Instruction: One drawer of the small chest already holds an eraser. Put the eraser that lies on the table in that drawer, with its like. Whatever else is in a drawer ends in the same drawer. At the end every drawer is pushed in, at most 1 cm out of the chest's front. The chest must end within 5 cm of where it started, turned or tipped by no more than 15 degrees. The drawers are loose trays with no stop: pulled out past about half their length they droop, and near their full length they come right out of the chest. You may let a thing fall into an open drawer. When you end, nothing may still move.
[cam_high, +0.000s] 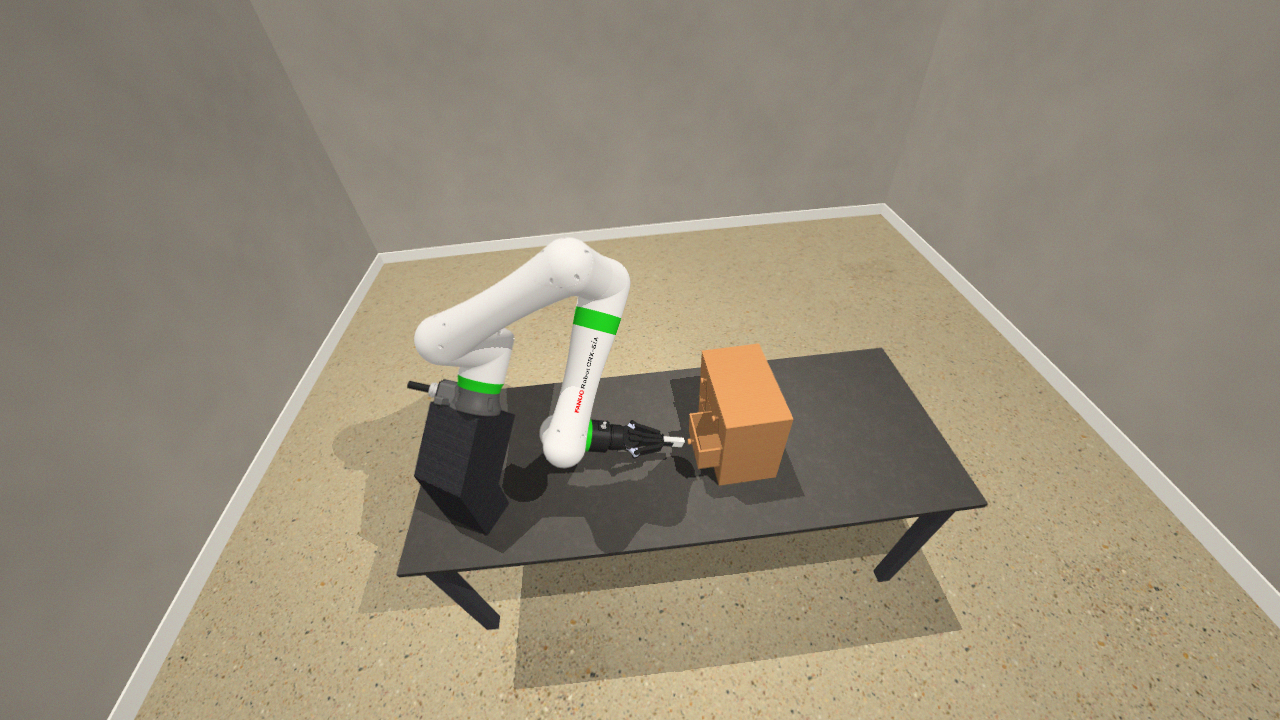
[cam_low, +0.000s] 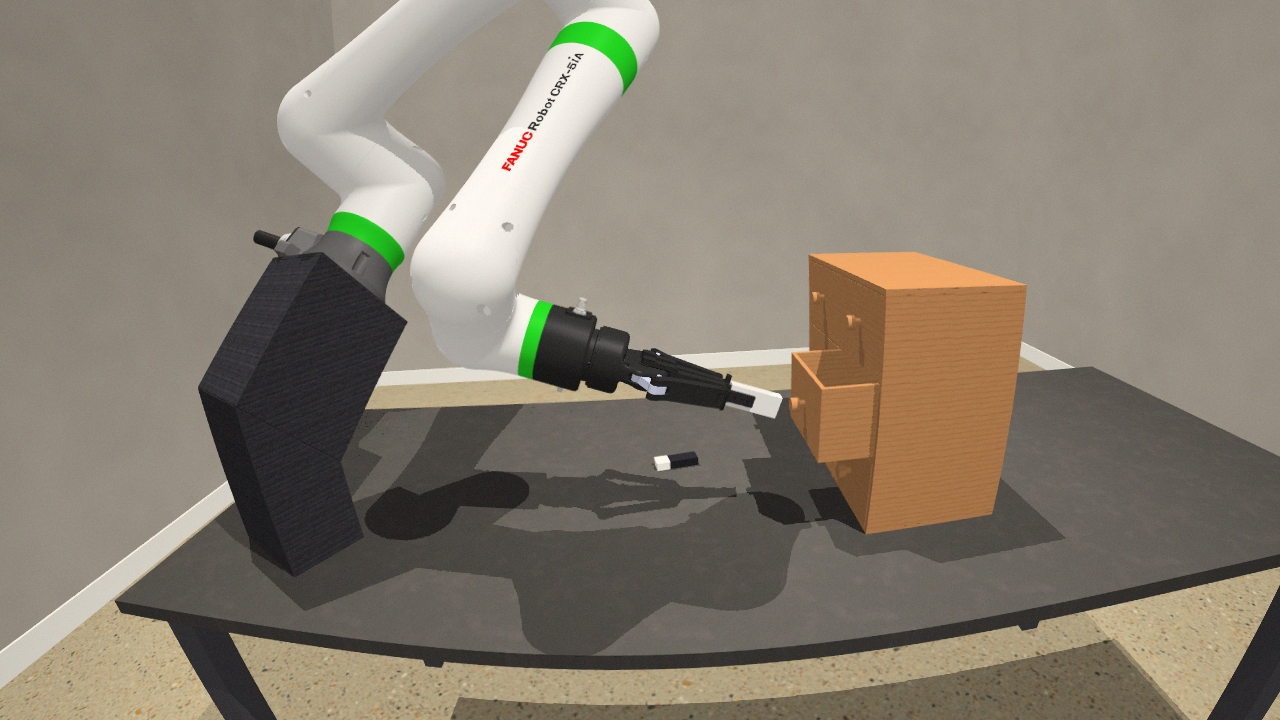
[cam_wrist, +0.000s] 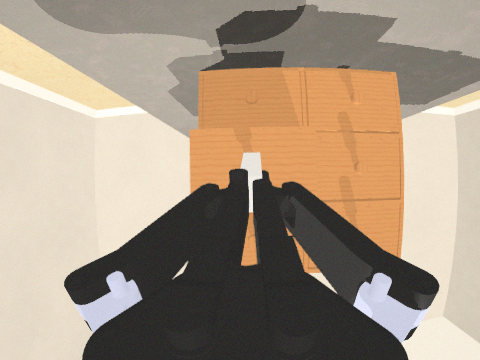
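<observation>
The orange wooden chest (cam_high: 756, 452) (cam_low: 939, 402) (cam_wrist: 380, 235) stands upright. Its middle drawer (cam_high: 708, 458) (cam_low: 845, 429) (cam_wrist: 215, 150) on the exterior view's near side is pulled partly out and looks level. No contents show in it; its floor is largely hidden. The black eraser with a white end (cam_low: 675, 461) lies on the table below my gripper; it is hidden in the top view and out of the wrist view. My gripper (cam_high: 676, 441) (cam_low: 766, 403) (cam_wrist: 252, 166) is shut with its pale tips together, nothing held, pointing at the open drawer's knob from just in front.
The other drawers look pushed in, with small round knobs (cam_low: 852, 320) on their fronts. The dark table (cam_high: 877, 429) (cam_low: 1136, 465) carries the chest. The black arm pedestal (cam_high: 456, 465) (cam_low: 295, 402) stands at the table's left end.
</observation>
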